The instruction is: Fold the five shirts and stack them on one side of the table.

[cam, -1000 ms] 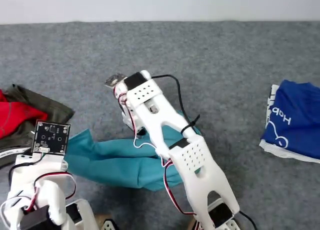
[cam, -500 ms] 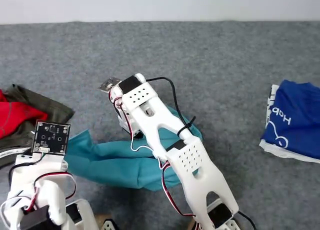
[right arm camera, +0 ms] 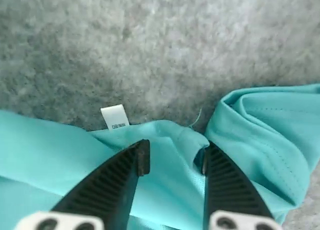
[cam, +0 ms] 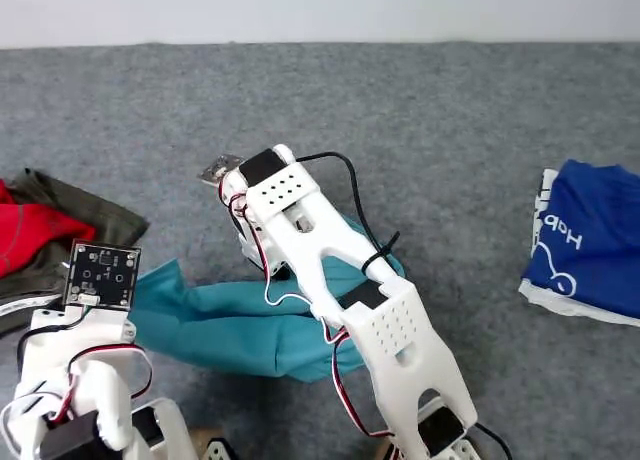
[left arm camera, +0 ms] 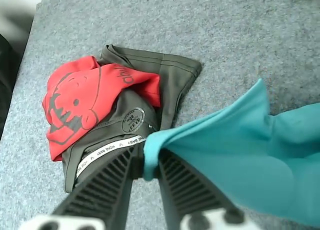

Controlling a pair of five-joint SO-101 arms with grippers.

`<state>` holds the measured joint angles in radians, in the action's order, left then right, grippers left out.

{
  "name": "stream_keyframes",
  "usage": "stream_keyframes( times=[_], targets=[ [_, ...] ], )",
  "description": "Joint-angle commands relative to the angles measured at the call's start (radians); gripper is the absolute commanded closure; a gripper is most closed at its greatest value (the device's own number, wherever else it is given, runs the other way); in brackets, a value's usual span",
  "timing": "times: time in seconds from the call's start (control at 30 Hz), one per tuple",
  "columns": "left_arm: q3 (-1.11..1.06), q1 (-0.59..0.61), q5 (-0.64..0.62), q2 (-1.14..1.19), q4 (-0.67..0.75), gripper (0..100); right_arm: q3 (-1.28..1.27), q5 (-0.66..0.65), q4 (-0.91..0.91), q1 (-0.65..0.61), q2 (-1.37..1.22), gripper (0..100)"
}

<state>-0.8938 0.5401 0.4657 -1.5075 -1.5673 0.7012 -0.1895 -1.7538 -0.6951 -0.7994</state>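
Your L gripper (left arm camera: pixel 148 162) is clamped on a corner of the teal shirt (cam: pixel 225 325), which lies crumpled in the middle. The R gripper (right arm camera: pixel 173 160) has its jaws apart, straddling a fold of it by the white tag (right arm camera: pixel 114 117). The red shirt (left arm camera: pixel 75 105) sits on the olive shirt (left arm camera: pixel 165 75) at far left, w/ the blue shirt (cam: pixel 590 245) well apart at right.

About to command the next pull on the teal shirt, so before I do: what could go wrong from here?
1. The left gripper pinches just a thin corner of the teal shirt; a hard pull may slip it free.
2. The right gripper is open astride a bunched fold beside the white label; closing may catch uneven layers.
3. The red shirt and olive shirt lie near the left gripper and could get dragged.
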Motion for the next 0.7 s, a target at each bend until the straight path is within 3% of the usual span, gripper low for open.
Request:
stream_keyframes(
  times=[0.0,0.2,0.43,0.67],
  targets=[
    [0.005,0.0,0.002,-0.006,-0.002,98,0.008,-0.011,-0.018,-0.035,0.047,82.9],
    [0.005,0.0,0.002,-0.006,-0.002,98,0.011,-0.012,0.004,-0.042,-0.041,83.3],
    [0.005,0.0,0.002,-0.006,-0.002,98,0.038,-0.086,-0.022,-0.024,-0.047,98.4],
    [0.004,0.0,0.002,-0.006,-0.002,98,0.083,-0.132,-0.038,0.045,-0.042,98.8]
  ],
)
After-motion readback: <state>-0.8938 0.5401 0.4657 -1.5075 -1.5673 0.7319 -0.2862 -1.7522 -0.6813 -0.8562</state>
